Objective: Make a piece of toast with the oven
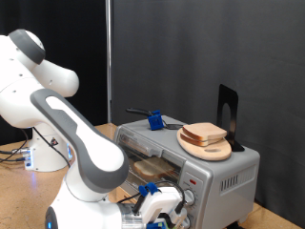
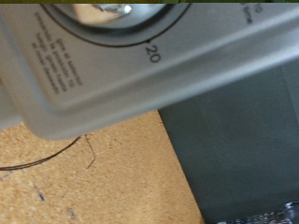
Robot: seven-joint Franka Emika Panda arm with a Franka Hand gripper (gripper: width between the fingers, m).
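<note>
The oven (image 1: 205,176) is sitting in the lower middle of the exterior view, a small silver-grey box with a glass front and round knobs down the right of its face. A slice of bread (image 1: 153,168) is lying flat inside it, pale with a tan crust. In the wrist view the oven's grey front (image 2: 140,75) is filling the upper part of the frame, a dial marked 20 showing.

Table: tan particle-board top (image 2: 93,177).
On it: oven (image 1: 224,176), robot base (image 1: 43,155) at exterior view's left, thin dark cable (image 2: 37,166) across the board.
</note>
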